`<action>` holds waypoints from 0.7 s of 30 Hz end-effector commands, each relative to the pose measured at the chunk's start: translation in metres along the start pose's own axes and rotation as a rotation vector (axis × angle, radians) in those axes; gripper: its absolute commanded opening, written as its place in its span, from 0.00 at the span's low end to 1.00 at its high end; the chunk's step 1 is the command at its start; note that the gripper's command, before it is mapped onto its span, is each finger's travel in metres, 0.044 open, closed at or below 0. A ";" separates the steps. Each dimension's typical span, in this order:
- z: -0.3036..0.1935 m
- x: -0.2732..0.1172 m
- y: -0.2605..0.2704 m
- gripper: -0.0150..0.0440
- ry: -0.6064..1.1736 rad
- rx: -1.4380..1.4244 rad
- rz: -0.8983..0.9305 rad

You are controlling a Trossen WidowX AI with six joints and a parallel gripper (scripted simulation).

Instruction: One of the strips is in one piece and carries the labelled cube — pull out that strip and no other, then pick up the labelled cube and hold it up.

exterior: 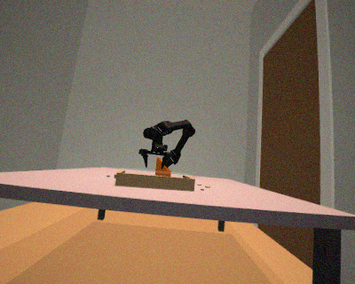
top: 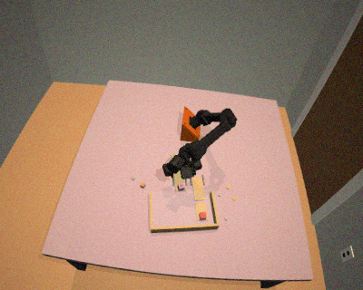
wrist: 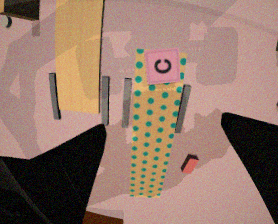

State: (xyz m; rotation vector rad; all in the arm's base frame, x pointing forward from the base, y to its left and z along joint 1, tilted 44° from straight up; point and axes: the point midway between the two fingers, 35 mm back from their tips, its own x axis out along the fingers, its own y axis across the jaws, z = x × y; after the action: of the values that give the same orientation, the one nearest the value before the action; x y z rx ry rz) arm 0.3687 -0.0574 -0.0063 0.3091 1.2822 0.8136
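A dotted strip lies between two grey rails, with no break that I can make out. A pink cube marked C sits on its far end. A plain strip lies beside it. Past a seam, a second plain piece carries a red cube. My gripper is open and empty, above the dotted strip, with its fingertips on either side of it in the wrist view and short of the pink cube.
A low wooden wall runs around the strips' far ends on three sides. A small red block lies beside the dotted strip. A small orange block and several tiny bits lie around. The orange base stands behind.
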 end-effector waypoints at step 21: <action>0.039 0.023 -0.006 0.68 0.002 0.006 0.009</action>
State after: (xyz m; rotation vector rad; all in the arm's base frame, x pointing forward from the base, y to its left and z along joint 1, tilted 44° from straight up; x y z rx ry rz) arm 0.4101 -0.0425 -0.0075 0.3052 1.2747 0.8129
